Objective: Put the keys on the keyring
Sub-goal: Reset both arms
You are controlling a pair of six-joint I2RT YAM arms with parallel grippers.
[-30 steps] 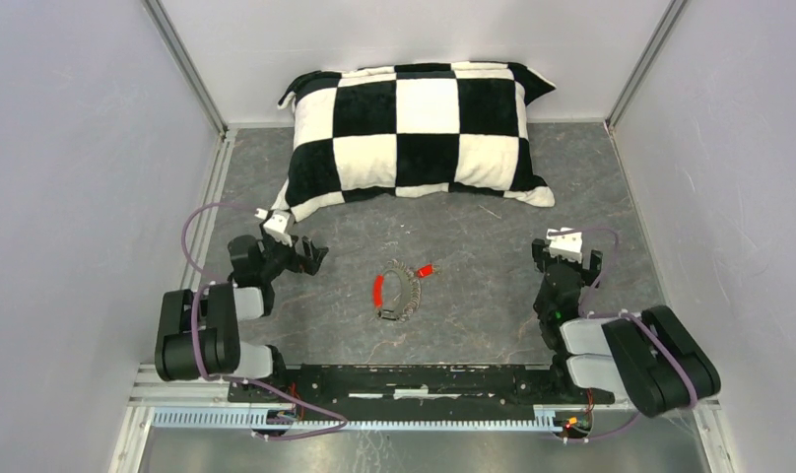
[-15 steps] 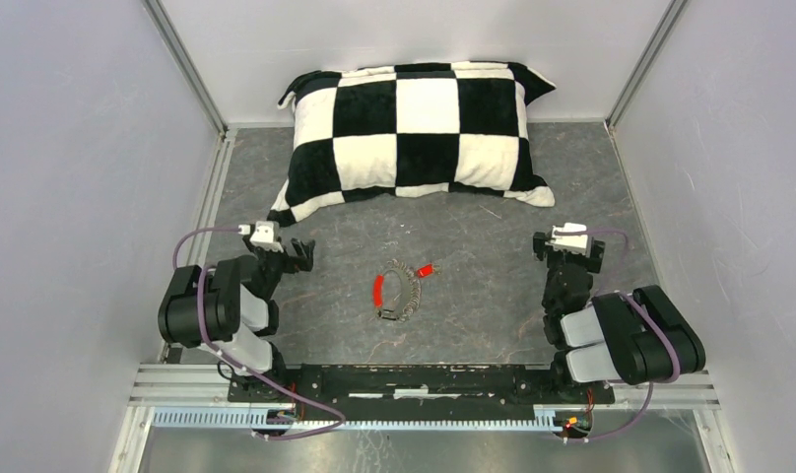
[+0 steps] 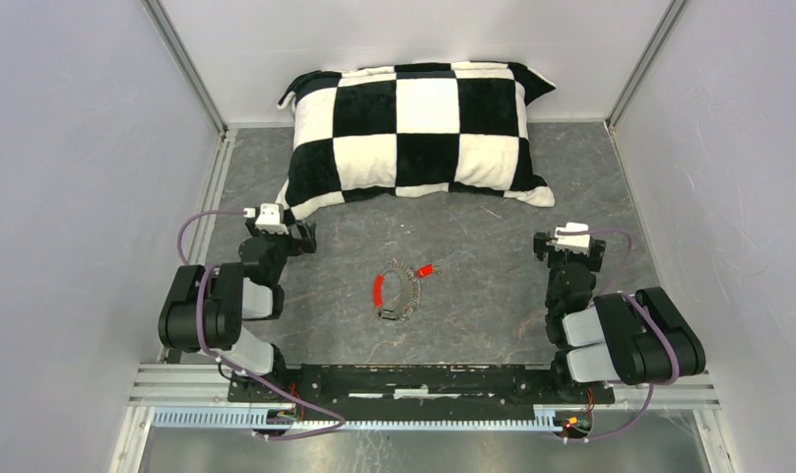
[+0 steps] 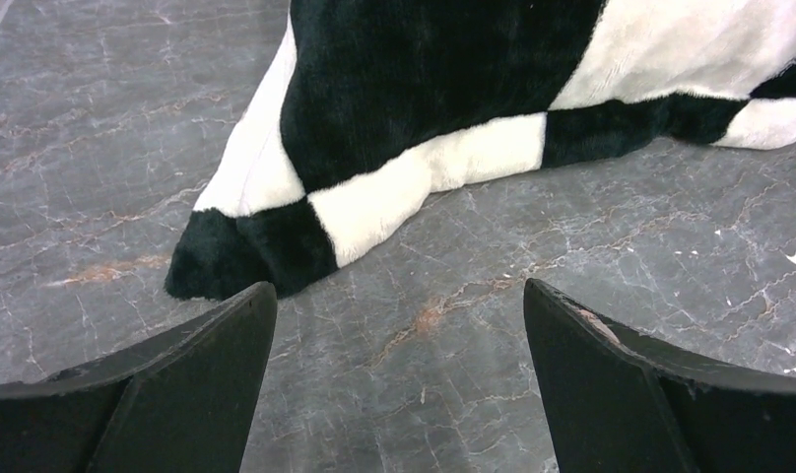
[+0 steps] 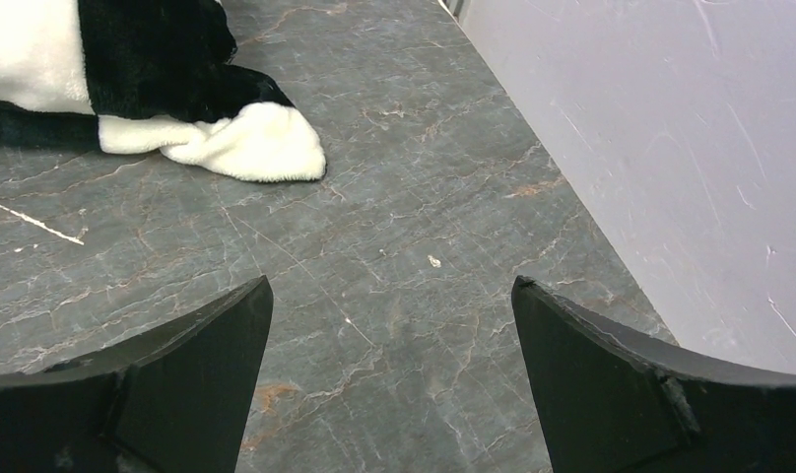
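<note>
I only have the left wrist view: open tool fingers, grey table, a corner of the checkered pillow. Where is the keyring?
Observer: The keyring lies on the table about midway between the two arms, to the right of your left tool and nearer the bases than it.
Operator: Any key near it?
Observer: A red-headed key lies at the ring's far-right side. I cannot tell whether it is threaded on.
Operator: Is the right tool holding anything?
Observer: No. The right tool is open and empty, over the table close to the right wall.
</note>
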